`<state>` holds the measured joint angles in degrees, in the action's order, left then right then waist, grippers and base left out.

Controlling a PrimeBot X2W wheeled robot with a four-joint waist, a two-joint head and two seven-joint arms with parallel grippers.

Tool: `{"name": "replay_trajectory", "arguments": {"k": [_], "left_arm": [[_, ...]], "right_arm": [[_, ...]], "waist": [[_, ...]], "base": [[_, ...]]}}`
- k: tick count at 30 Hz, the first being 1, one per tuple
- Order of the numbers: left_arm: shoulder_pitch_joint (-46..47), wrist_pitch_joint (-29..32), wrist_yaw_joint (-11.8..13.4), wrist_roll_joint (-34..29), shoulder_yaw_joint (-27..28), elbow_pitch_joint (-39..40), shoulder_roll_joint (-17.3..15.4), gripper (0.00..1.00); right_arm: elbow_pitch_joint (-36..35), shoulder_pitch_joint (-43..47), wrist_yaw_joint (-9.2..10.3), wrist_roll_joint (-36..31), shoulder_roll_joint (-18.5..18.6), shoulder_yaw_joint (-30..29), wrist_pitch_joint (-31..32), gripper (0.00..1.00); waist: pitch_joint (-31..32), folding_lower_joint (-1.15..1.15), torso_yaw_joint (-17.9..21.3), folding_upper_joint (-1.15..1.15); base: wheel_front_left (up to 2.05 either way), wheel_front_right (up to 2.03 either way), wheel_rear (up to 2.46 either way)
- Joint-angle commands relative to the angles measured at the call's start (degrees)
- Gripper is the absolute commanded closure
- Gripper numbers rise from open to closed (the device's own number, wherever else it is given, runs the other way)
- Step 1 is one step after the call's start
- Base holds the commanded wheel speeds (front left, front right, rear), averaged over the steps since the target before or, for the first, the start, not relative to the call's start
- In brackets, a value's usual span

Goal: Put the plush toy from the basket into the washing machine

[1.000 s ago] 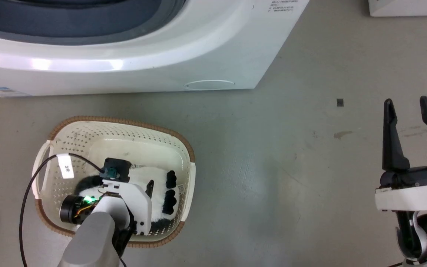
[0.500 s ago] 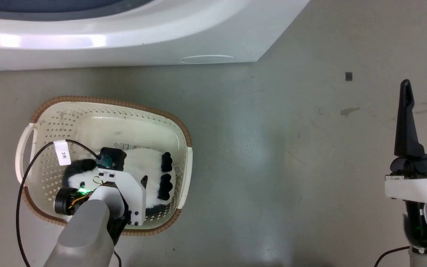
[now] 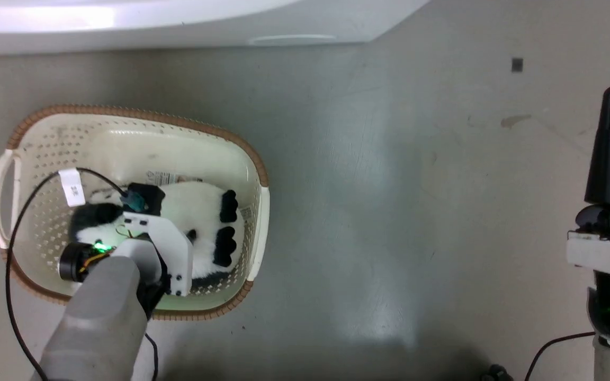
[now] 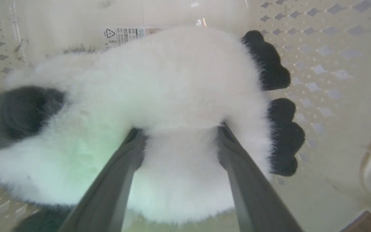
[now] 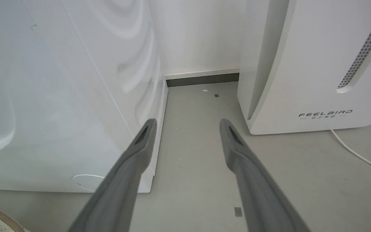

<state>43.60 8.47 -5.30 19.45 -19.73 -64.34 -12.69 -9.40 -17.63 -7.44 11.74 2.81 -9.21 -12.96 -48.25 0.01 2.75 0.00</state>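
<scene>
Lower left, the left pincer [image 4: 179,129], jaws apart, is straddling the plush toy [image 3: 199,203] in the basket [image 3: 125,113], a squeeze and lift seemingly next.

Open floor [image 3: 368,211] btwn basket [image 3: 125,114] & washing machine [image 3: 178,21]; basket walls close round plush toy [image 3: 199,206].

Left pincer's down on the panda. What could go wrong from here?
The open left pincer straddles the panda with fingers sunk in loose fur; closing may catch mostly fur, so it could slip on the lift. Its feet lie by the wall of the basket and might snag there.
</scene>
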Motion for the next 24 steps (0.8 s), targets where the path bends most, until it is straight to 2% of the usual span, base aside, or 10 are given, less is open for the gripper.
{"name": "replay_trajectory", "arguments": {"k": [1, 14, 24], "left_arm": [[1.20, 0.46, -0.19, 0.56, -0.49, -1.91, -0.70, 0.00], [6.99, 1.76, -0.54, 3.60, -3.60, -9.58, -1.37, 0.00], [7.68, 1.57, -0.25, 3.93, -4.33, -9.61, -1.33, 0.00]], "right_arm": [[-0.49, -1.54, -0.04, 0.42, 0.06, -0.36, -0.48, 0.00], [-1.77, -3.87, -0.05, 1.76, 0.07, -1.80, -2.03, 0.00], [-2.15, -3.70, -0.05, 1.44, 0.07, -1.87, -2.04, 0.00]], "waist": [[-1.30, -0.01, 0.10, 0.00], [-7.62, -0.01, 0.49, 0.00], [-8.24, -0.01, 0.30, 0.00]], "base": [[0.00, 0.00, 0.00], [0.00, 0.00, 0.00], [0.00, 0.00, 0.00]]}}
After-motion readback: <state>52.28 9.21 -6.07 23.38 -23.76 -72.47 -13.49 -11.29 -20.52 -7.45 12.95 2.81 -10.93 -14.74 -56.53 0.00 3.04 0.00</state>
